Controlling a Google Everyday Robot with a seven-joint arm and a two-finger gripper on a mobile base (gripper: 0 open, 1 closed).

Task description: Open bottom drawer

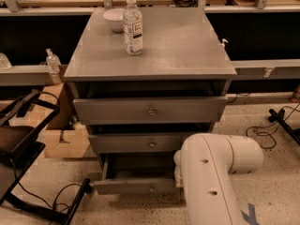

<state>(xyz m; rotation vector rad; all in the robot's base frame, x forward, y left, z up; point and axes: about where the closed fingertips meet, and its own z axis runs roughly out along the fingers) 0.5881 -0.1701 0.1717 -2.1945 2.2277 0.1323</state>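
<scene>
Projecting from the bottom front edge of the grey bench (178, 55), the bottom drawer (136, 185) stands partly pulled out, knob (151, 188) at centre. The white arm (211, 177) covers its right end; the gripper is hidden behind that arm, so its grip cannot be told. The middle drawer (140, 143) and top drawer (150, 110) sit above. A bowl (114, 18) stands near the back left corner, with a bottle in front of it
</scene>
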